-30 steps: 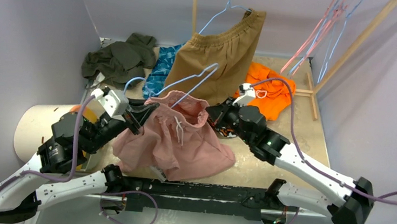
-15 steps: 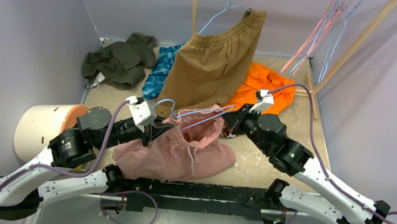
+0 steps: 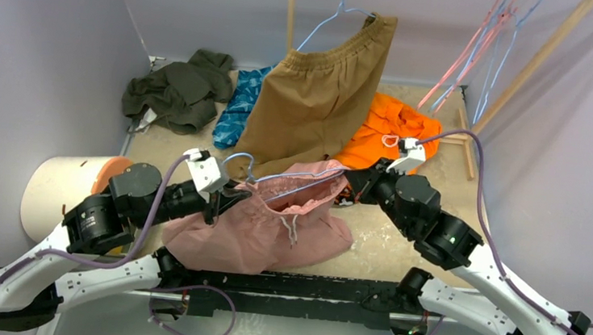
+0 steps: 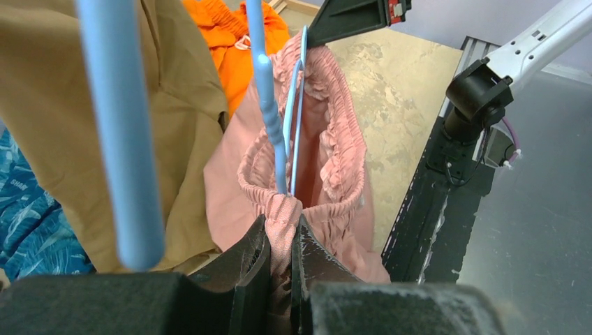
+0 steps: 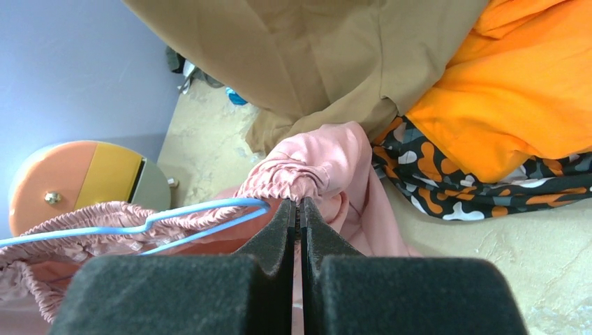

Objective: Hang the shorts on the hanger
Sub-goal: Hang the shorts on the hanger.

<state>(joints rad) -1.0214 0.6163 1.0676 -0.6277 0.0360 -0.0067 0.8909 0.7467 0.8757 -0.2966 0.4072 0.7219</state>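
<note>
The dusty-pink shorts [image 3: 272, 222] hang stretched between my two grippers above the table, legs resting on it. My left gripper [image 3: 227, 200] is shut on the left end of the gathered waistband [image 4: 283, 216]. At the right end, my right gripper [image 3: 352, 184] is shut on the waistband [image 5: 300, 199]. The light-blue wire hanger [image 3: 301, 173] lies along the open waistband, its hook [image 3: 239, 159] sticking out near the left gripper. In the left wrist view the hanger [image 4: 269, 105] runs down into the opening. Its right tip [image 5: 202, 207] ends just short of my right fingers.
Tan-brown shorts [image 3: 324, 89] hang on another hanger just behind. An orange garment [image 3: 389, 131] and a black patterned cloth [image 5: 475, 181] lie by the right gripper. A dark green garment [image 3: 179, 84] and blue cloth [image 3: 238, 106] lie back left. A white drum [image 3: 65, 188] stands left, a wooden rack [image 3: 481, 54] back right.
The right gripper has moved right, pulling the waistband taut. The hanger has dropped from a raised tilt to lie along the waistband opening. The left gripper has moved lower with its end.
</note>
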